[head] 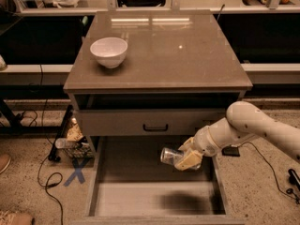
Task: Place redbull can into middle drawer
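The redbull can (169,155) is a shiny silver can lying sideways in my gripper (183,159), its end pointing left. The gripper is shut on it and holds it in the air over the open middle drawer (154,198), inside the drawer's right half, just below the closed drawer front with the black handle (155,127). My white arm (243,125) reaches in from the right. The drawer's pale floor shows a dark shadow under the can.
A white bowl (108,51) stands on the brown cabinet top (187,55) at the left. Bottles and clutter (70,142), cables and a blue X mark (75,171) lie on the floor to the left of the cabinet.
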